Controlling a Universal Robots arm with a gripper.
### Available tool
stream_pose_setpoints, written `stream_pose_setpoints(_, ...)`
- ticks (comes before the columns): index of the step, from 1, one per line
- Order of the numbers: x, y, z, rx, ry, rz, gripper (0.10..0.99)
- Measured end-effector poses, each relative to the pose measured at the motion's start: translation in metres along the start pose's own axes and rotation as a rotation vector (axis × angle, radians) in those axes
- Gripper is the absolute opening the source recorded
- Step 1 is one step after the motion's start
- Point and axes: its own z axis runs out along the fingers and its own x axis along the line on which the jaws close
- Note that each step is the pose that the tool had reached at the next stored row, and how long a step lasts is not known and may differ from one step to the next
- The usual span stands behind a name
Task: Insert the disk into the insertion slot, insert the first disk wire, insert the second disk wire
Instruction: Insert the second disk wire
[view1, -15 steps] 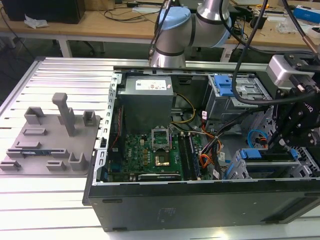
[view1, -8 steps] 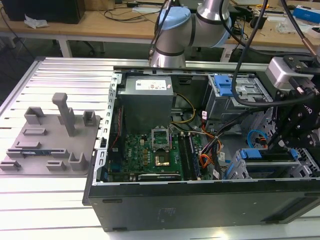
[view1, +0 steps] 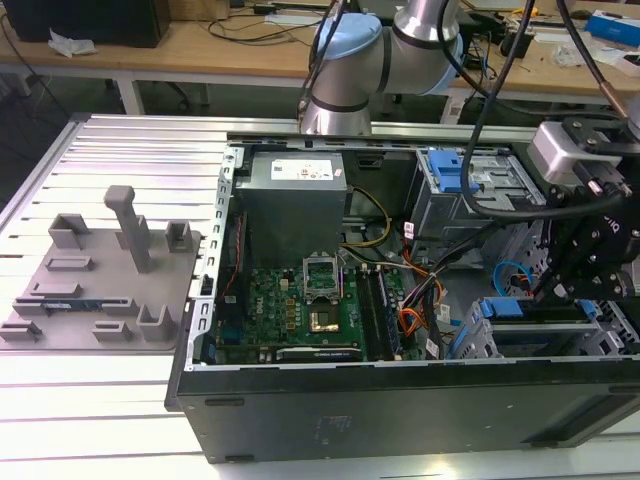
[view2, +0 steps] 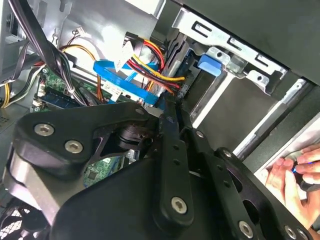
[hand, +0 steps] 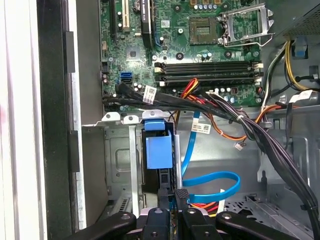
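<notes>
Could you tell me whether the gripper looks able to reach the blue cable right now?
Probably yes: the gripper sits right by the blue cable beside the disk, and the black wire bundle runs clear of it.

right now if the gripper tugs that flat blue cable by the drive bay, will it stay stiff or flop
The flat blue cable will probably flop: it already curves in a loose loop in the first wrist view. It looks thin and ribbon-like, so likely light and apt to twist. The neighbouring wire bundle may snag it.
</notes>
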Motion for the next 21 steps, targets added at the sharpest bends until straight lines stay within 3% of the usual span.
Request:
stream_pose_setpoints(1,0.0001,0.0001,0.0004,0.000,0.0001,0.000,0.235)
stream_pose_setpoints(3,0.0002,0.0006,-0.0056,0.000,0.0010,0.000,0.361)
stream_pose_setpoints(4,0.0002,0.0008,-0.0101,0.000,0.0017,0.000,0.361)
stream_pose_setpoints(6,0.0001,0.0012,-0.0260,0.000,0.0051,0.000,0.361)
stream_pose_setpoints(8,-0.0005,0.0015,-0.0349,0.000,0.0066,0.000,0.361)
stream_pose_setpoints(10,-0.0018,0.0019,-0.0457,0.000,0.0073,0.000,0.278)
stream_pose_setpoints(11,-0.0027,0.0020,-0.0507,0.000,0.0076,0.000,0.278)
stream_pose_setpoints(13,-0.0042,0.0024,-0.0634,0.000,0.0094,0.000,0.153)
stream_pose_setpoints(14,-0.0044,0.0025,-0.0635,0.000,0.0097,0.000,0.106)
stream_pose_setpoints(21,-0.0045,0.0025,-0.0636,0.000,0.0106,0.000,0.106)
